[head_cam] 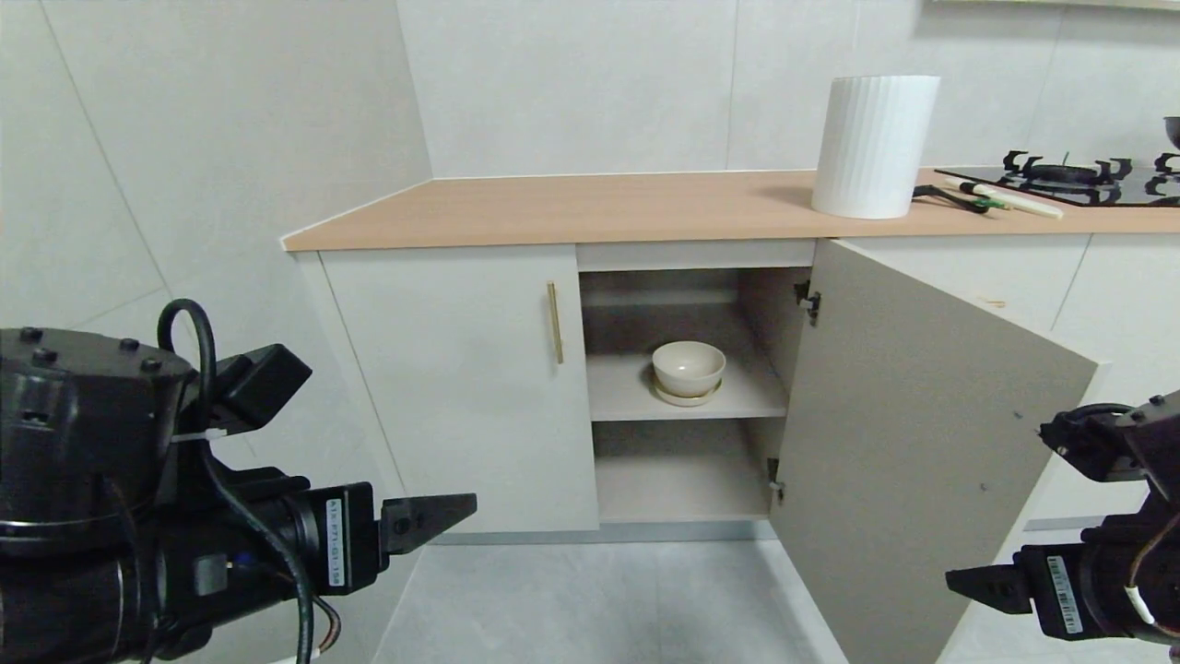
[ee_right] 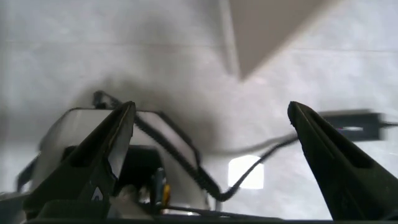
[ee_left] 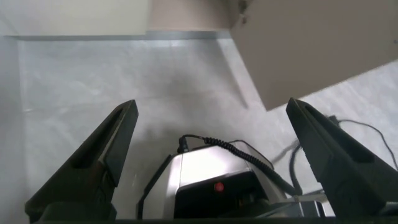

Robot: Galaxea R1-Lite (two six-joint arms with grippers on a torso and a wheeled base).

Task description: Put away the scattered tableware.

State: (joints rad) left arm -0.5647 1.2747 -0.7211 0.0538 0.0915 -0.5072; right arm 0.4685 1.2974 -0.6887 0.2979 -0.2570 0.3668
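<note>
A cream bowl rests on a small matching plate on the middle shelf of the open cabinet. The cabinet's right door is swung wide open. My left gripper hangs low at the left, well short of the cabinet, and the left wrist view shows its fingers spread wide with nothing between them. My right gripper hangs low at the right beside the open door; its fingers are also spread apart and empty.
A tall white ribbed container stands on the wooden countertop, with utensils beside it and a gas hob at the far right. The left cabinet door is closed. Grey tiled floor lies below.
</note>
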